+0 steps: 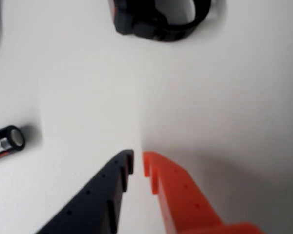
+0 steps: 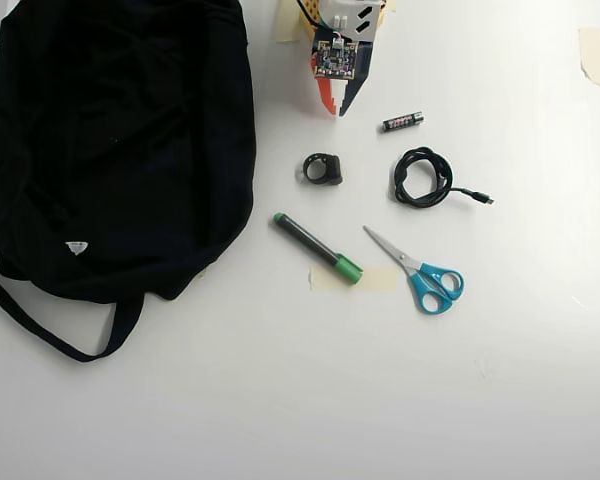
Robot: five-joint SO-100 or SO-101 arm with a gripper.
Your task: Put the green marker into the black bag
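The green marker (image 2: 315, 246), a black barrel with a green cap, lies diagonally on the white table in the overhead view, its cap end on a strip of beige tape. It is out of the wrist view. The black bag (image 2: 110, 140) fills the left of the overhead view, with a strap trailing below it. My gripper (image 2: 337, 108) is at the top centre, well above the marker and to the right of the bag. In the wrist view the gripper (image 1: 137, 158) has its black and orange fingers nearly together, holding nothing, over bare table.
A black ring-shaped clip (image 2: 323, 168) lies between gripper and marker; it also shows in the wrist view (image 1: 136, 22). A battery (image 2: 403, 121) (image 1: 7, 141), a coiled black cable (image 2: 401, 180) and blue-handled scissors (image 2: 425, 275) lie to the right.
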